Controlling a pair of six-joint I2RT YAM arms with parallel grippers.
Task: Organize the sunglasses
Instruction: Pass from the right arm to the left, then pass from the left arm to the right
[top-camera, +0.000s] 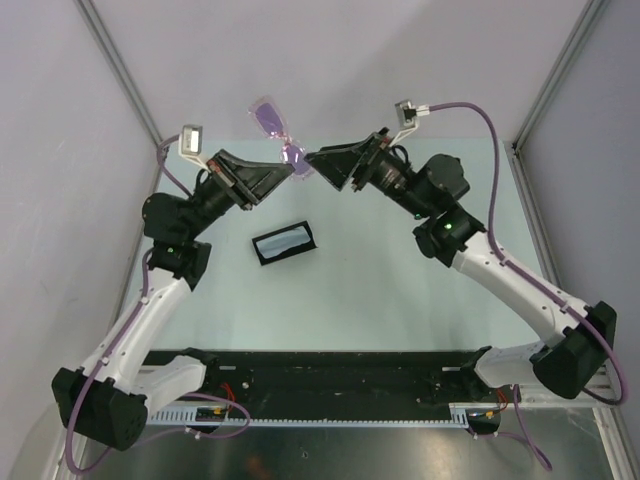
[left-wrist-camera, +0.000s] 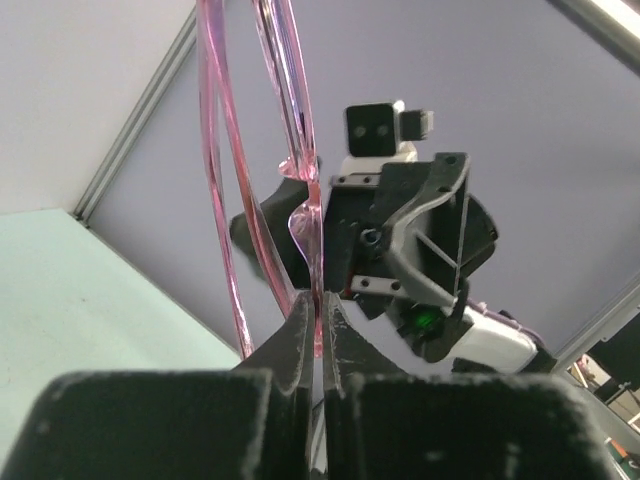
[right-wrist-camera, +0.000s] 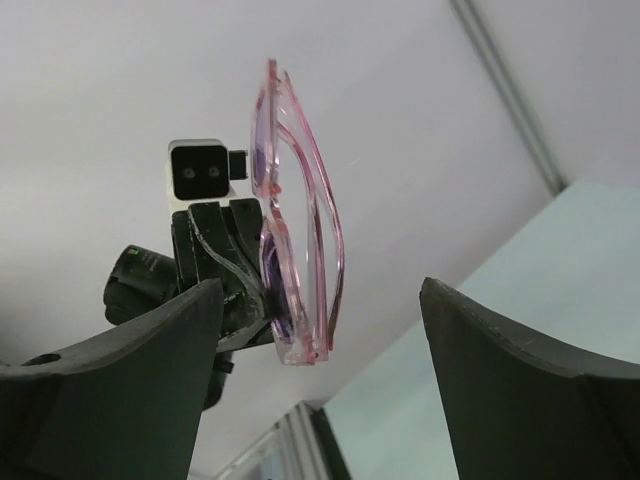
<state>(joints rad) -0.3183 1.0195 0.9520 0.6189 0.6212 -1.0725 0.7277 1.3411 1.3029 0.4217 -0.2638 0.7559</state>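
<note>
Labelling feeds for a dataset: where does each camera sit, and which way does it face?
Top external: above and behind the bases, facing down at the table; left arm and right arm show.
Left wrist: on that wrist, facing the right arm along the left gripper, shut on the sunglasses.
Right wrist: likewise, facing the left arm through the open right gripper.
Shared: both wrist views show the sunglasses.

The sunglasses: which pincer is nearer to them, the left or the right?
Left. The left pincer is shut on the sunglasses; the right pincer is open around them, without touching.
</note>
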